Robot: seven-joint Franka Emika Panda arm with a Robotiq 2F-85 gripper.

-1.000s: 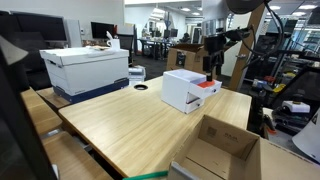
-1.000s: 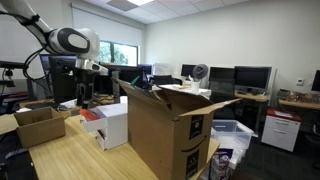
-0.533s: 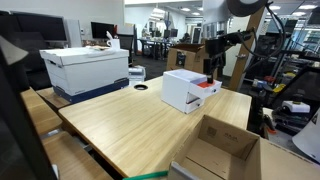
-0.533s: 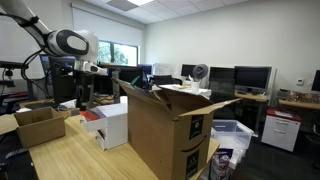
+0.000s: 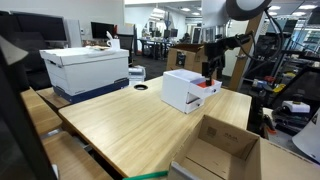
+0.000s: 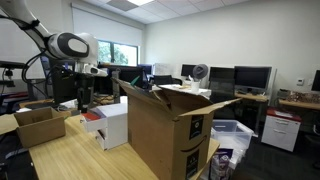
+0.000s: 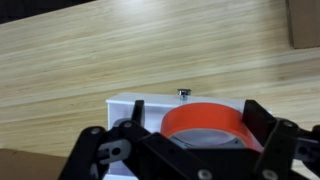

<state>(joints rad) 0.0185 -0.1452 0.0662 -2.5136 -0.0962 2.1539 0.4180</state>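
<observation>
One white bin (image 5: 85, 65) sits at nine o'clock, out of the way. Toward three o'clock the orange tape roll (image 7: 205, 120) lies flat in the open drawer of a small white box (image 5: 180, 92); the gripper (image 5: 207, 70) hangs at its twelve o'clock, jaws wide, empty, straddling it.

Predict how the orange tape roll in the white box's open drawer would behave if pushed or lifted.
The orange tape roll lies flat in the white box's open drawer, so it probably slides rather than rolls. Its ring shape looks stiff and likely light.
</observation>
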